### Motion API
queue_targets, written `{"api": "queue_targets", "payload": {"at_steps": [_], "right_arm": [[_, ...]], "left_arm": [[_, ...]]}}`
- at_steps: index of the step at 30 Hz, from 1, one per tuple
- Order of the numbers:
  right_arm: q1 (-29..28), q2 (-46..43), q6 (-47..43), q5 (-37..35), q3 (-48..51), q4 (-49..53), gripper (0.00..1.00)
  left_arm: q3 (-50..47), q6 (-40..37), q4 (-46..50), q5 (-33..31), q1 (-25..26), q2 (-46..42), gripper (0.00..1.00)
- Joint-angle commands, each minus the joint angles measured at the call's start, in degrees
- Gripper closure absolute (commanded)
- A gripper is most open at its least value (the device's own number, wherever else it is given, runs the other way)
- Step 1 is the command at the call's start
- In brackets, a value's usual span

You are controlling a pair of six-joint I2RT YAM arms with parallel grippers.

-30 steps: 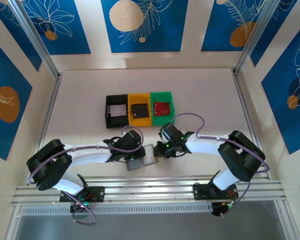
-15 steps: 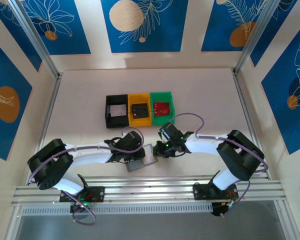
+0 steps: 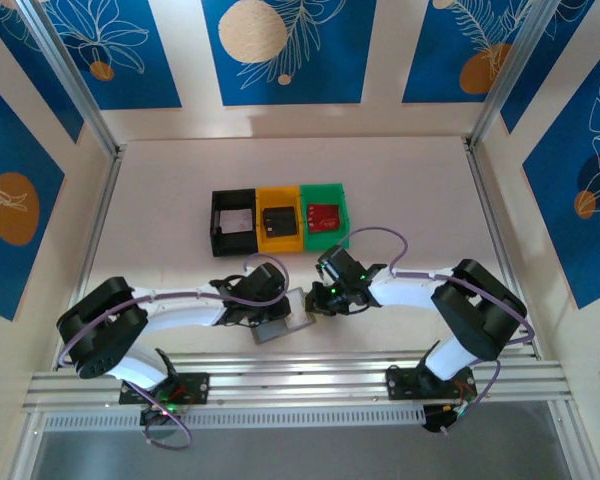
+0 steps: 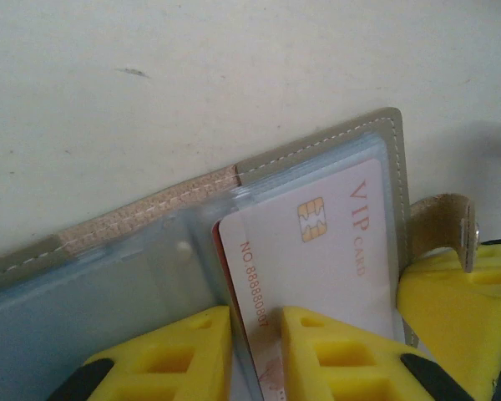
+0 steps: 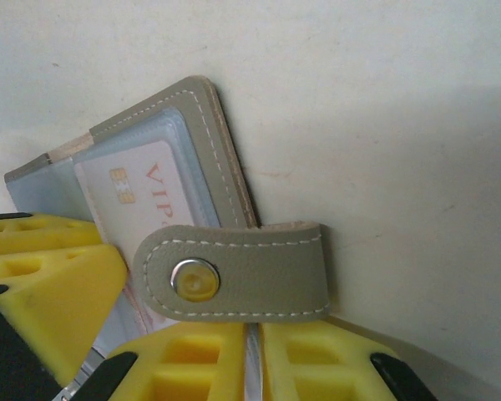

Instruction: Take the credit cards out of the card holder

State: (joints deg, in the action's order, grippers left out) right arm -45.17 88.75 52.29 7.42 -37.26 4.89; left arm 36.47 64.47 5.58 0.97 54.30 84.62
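Item: card holder [image 3: 280,324], grey, lying open and flat on the table [image 3: 410,190] near the front edge, between my two arms and on the near side of the bin row

Detail: pale clear sleeves inside; closing strap [image 5: 250,269] with metal snap [image 5: 194,278] folded out at its right edge

Contents: VIP card [image 4: 317,251], white with gold chip and red lettering, lying over the right panel with its left edge out past the spine

My left gripper [image 4: 257,338]: yellow pads drawn to a narrow slit, still open over the left edge of the VIP card

My right gripper [image 5: 252,347]: pads nearly together, pinching a thin edge of the card holder just under the strap; it stands just beside the left one

Behind, well apart: black bin [image 3: 216,215], yellow bin [image 3: 280,245], green bin [image 3: 342,215], touching side by side, each with something flat in it
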Motion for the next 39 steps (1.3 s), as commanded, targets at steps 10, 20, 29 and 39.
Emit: {"api": "queue_targets", "payload": {"at_steps": [10, 20, 29, 39], "right_arm": [[-2.4, 0.7, 2.2, 2.1, 1.4, -2.0, 0.88], [-2.9, -1.0, 3.1, 1.5, 2.7, -1.5, 0.88], [-2.8, -2.3, 3.3, -0.2, 3.6, 0.0, 0.88], [-1.5, -1.6, 2.7, -1.1, 3.6, 0.2, 0.88]], "left_arm": [[5.2, -1.2, -0.5, -0.6, 1.0, 4.6, 0.81], [10.1, -3.5, -1.4, 0.4, 0.7, 9.3, 0.81], [12.8, -7.1, 1.2, 0.5, -0.3, 9.4, 0.81], [11.8, -10.1, 6.3, -0.9, -0.5, 5.8, 0.77]]}}
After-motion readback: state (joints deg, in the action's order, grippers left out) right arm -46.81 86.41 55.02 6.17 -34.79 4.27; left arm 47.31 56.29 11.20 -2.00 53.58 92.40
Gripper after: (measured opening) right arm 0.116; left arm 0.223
